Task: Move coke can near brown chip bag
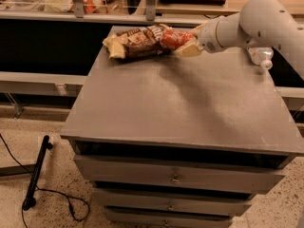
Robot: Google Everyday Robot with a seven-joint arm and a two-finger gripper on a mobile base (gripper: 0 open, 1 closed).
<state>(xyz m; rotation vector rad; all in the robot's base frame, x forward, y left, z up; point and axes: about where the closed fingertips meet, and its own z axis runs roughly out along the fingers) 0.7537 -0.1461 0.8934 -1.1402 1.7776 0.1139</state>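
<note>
Claw (184,41) grips coke can (174,37) against brown chip bag (136,42).

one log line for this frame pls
hand: shut on can, table rear | can: at bag's right end, not released | bag: rear left | bottle: rear right

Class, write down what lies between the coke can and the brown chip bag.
Nothing. In the camera view the coke can, gripped by the hand at the table's far edge, lies against the brown chip bag; no gap shows.
</note>
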